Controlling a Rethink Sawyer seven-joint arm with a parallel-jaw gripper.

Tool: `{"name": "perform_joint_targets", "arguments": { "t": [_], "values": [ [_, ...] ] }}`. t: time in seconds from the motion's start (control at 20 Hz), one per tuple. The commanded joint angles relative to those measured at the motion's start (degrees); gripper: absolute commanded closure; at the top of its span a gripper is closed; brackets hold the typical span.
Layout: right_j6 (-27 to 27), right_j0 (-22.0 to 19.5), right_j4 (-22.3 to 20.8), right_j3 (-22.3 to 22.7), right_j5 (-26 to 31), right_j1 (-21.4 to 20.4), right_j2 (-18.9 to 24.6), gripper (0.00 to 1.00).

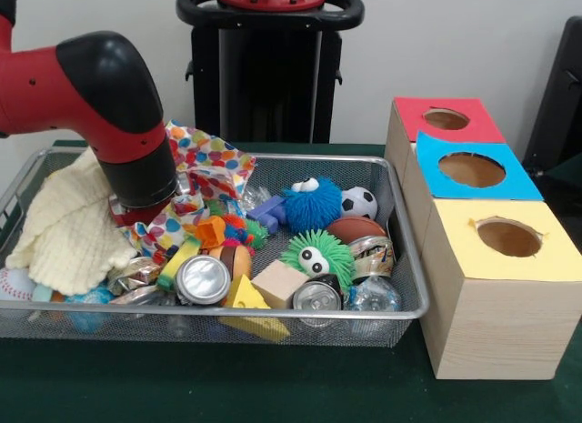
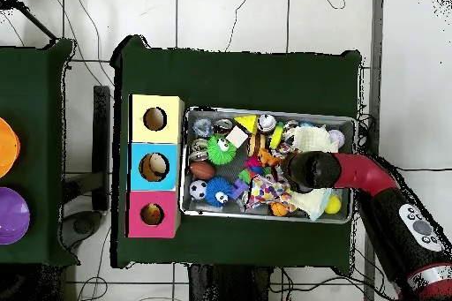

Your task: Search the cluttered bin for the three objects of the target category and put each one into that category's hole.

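The wire bin (image 1: 400, 259) is packed with clutter. Two silver cans (image 1: 202, 279) (image 1: 316, 297) lie near its front, beside a wooden block (image 1: 277, 282) and a yellow wedge (image 1: 247, 300). A green fuzzy ball (image 1: 316, 255), a blue fuzzy ball (image 1: 311, 205), a small soccer ball (image 1: 360, 202) and a brown ball (image 1: 353, 228) sit to the right. My gripper (image 1: 136, 205) is down in the bin's left part, on the polka-dot cloth (image 1: 207, 164) and hidden under the black wrist. From above the wrist (image 2: 307, 169) covers it.
Three wooden boxes stand beside the bin, each with a round hole: red top (image 1: 446, 119), blue top (image 1: 471, 169), yellow top (image 1: 507, 237). A cream knitted cloth (image 1: 73, 218) fills the bin's left end, with a baseball (image 1: 14, 285) below it. The tablecloth is green.
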Motion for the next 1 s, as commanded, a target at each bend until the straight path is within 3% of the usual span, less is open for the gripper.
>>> {"name": "perform_joint_targets", "arguments": {
  "t": [0.05, 0.85, 1.0],
  "values": [
    [-17.44, -0.84, -9.39, -10.52, 4.72, -0.26, -5.55, 1.0],
    [-4.2, 10.22, -7.44, -10.65, 3.72, 0.46, -7.77, 1.0],
    [-2.7, 12.36, -5.88, -9.94, 5.19, -1.15, -8.44, 1.0]
  ]
}}
